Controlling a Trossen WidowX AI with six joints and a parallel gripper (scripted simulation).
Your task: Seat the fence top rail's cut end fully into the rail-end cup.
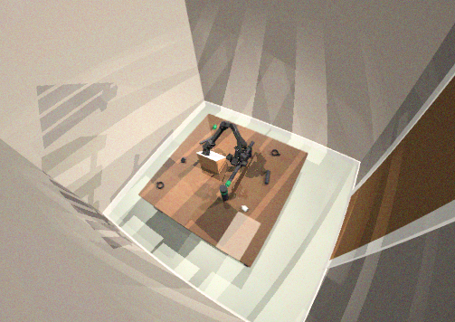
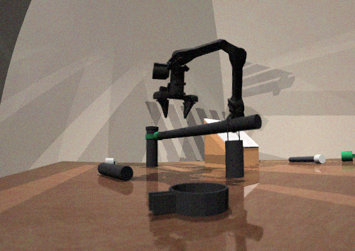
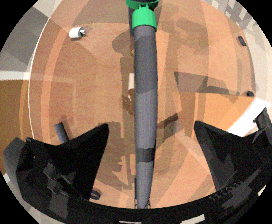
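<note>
The dark rail (image 2: 202, 129) (image 3: 145, 110) (image 1: 234, 175) runs from the green end cup (image 2: 156, 135) (image 3: 144, 19) through the wire loop above the shorter post (image 2: 234, 158). Its far end enters the cup's mouth; how deep it sits inside is hidden. The cup is on the green brace band (image 2: 149, 136), which is around the big post (image 2: 152, 153) (image 1: 223, 194) just below its cap. My gripper (image 2: 176, 117) (image 3: 152, 127) is open and empty. Its fingertips are above the rail with a visible gap, one finger on each side in the wrist view.
An orange block with a white sloped top (image 2: 214, 151) (image 1: 210, 164) stands behind the rail. A dark tube (image 2: 115, 170) (image 1: 267, 176), a tabbed dark ring (image 2: 202, 206), a white fitting (image 1: 244, 208) (image 3: 76, 33), a white-ended rod (image 2: 301, 159) and a green piece (image 2: 346, 156) lie around.
</note>
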